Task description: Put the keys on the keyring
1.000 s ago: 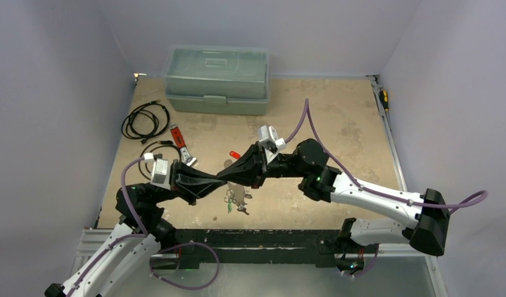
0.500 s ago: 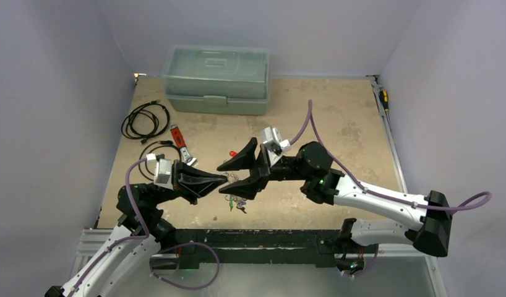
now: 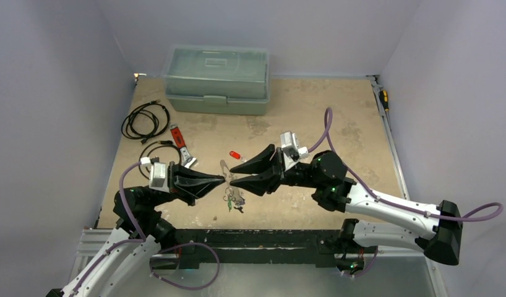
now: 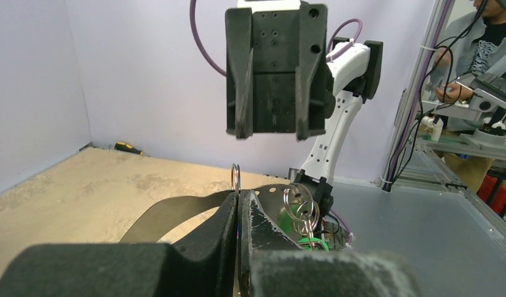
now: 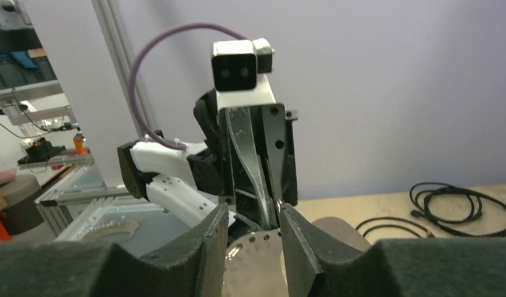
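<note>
Cables (image 3: 145, 120) lie coiled at the worktop's (image 3: 337, 124) left edge, with a red-handled wrench (image 3: 179, 143) just right of them. A lidded box (image 3: 216, 79) stands at the back.

Left jaws: pressed together, pinching the keyring (image 4: 236, 177). The left wrist view shows the keyring edge-on, so only a thin sliver rises above the jaw tips and the rest is hidden between them.

The keys (image 4: 302, 213) hang in a bunch on small rings just right of the left jaws. Their lower ends are cut off by the jaw, and only a green head is partly visible. Whether the bunch is on the keyring cannot be told. From above it sits below the jaw tips, and contact with the worktop is unclear.

One red key (image 3: 235, 154) lies apart, further back.

Right jaws: spread, holding nothing, facing the left jaw tips close by.

A screwdriver (image 3: 383, 99) lies at the far right edge.
</note>
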Controlling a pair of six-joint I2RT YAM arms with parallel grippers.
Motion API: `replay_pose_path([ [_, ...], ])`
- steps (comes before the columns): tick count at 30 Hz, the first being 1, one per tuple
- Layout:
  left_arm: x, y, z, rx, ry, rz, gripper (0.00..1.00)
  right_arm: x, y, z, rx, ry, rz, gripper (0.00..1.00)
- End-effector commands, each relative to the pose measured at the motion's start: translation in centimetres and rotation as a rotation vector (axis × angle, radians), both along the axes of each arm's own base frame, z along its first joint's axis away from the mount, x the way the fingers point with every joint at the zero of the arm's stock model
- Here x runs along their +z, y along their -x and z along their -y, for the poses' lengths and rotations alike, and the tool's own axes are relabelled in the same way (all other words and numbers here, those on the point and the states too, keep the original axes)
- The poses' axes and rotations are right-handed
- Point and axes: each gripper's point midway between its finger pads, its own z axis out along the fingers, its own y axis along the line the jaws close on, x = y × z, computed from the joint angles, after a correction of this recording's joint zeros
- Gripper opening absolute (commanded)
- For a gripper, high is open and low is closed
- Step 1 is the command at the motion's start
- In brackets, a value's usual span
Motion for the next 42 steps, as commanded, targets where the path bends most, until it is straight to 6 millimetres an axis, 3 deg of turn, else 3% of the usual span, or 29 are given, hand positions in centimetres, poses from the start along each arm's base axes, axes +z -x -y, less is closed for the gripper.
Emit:
replay_pose_path([
  [1,2.7,0.7,-0.9,0.024,0.067,0.091,0.0,-0.4,-0.5,-0.5,-0.024,0.012,0.01,0.37],
  [16,2.7,0.9,-0.9,0.015,0.07,0.089,0.0,-0.2,-1.9,-1.0,-0.084,0.005,-0.001,0.33],
  [42,2.6,0.7,-0.8,0.018,0.07,0.079,0.0,0.1,-0.5,-2.2,0.027,0.007,0.0,0.24],
])
